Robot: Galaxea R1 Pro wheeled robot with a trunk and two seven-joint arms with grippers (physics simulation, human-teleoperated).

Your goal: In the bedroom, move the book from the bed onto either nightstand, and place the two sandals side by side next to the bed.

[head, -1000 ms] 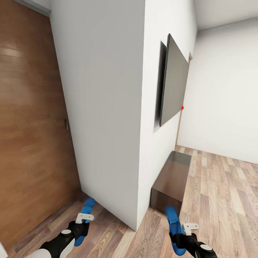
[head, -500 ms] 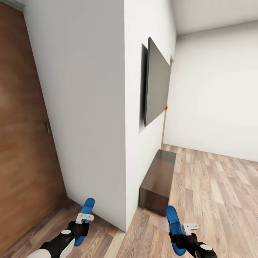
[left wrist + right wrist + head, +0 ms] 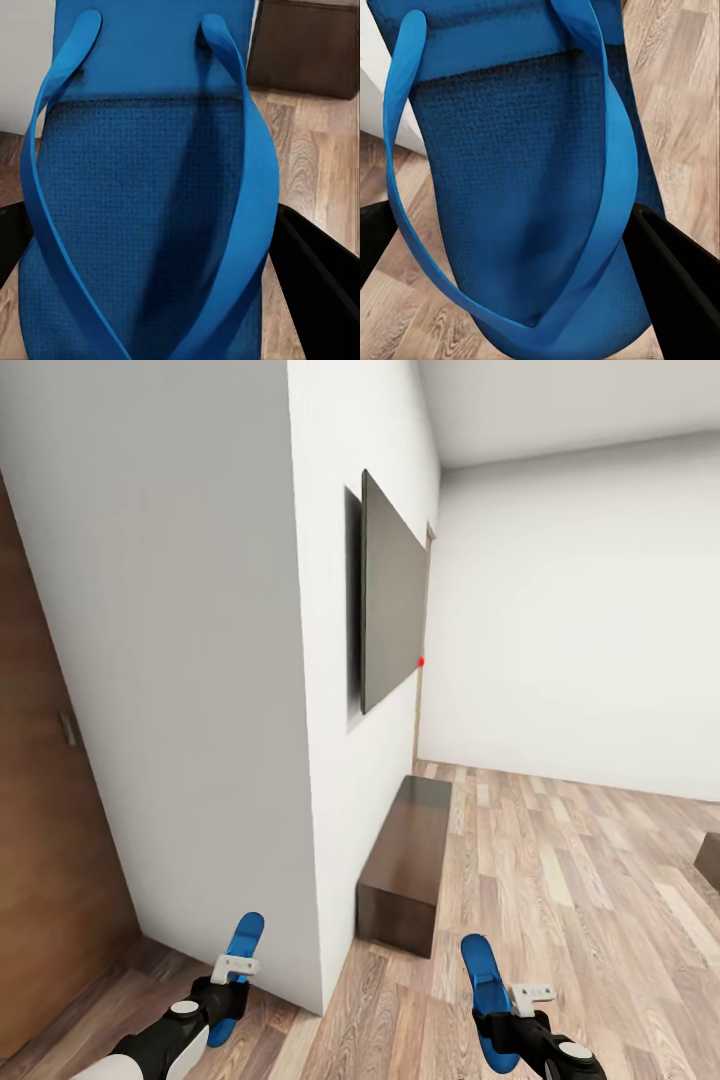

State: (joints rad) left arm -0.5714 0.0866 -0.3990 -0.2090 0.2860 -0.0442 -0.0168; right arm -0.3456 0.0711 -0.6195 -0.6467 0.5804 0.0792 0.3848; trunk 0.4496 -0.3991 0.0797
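We see the low edge of the head view cutting off both arms, and in each wrist view a blue sole hides most of what lies beyond. Our left end effector (image 3: 232, 988) is closed on one sandal (image 3: 240, 960), our right end effector (image 3: 513, 1012) on the other sandal (image 3: 485, 990), both held upright above the wooden floor (image 3: 560, 880). A white wall corner (image 3: 300, 760) stands just ahead, carrying a dark wall screen (image 3: 390, 605) above a long low cabinet (image 3: 405, 865), with a brown door (image 3: 40, 860) on the left.
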